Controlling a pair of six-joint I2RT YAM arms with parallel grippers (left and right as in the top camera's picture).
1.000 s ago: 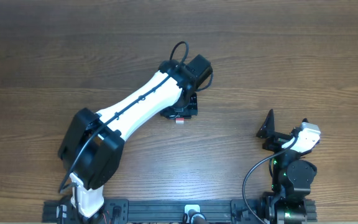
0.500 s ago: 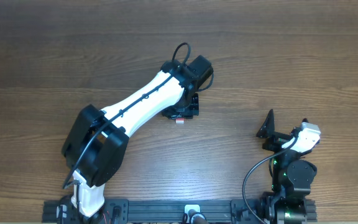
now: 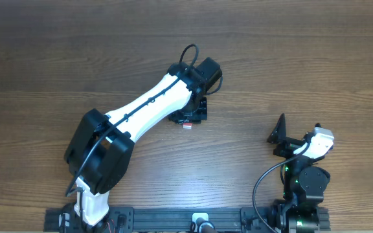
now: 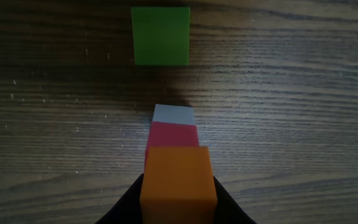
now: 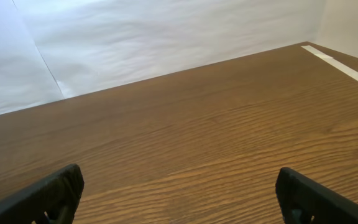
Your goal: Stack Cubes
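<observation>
Orange cube (image 4: 178, 183) over red cube (image 4: 173, 134), green cube (image 4: 161, 36) apart

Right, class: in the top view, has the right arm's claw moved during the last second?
No. The right claw keeps the same spot against the table's wood grain, pointing the same way.

Red cube (image 4: 173, 134) mostly obsc. by orange cube (image 4: 178, 183)

The left arm (image 3: 149, 102) is a white tube between bulky black joints with a looped black cable (image 3: 186, 50), while the right arm (image 3: 306, 178) is black with a white cap (image 3: 320, 138) and a black end effector (image 3: 279, 131).
</observation>
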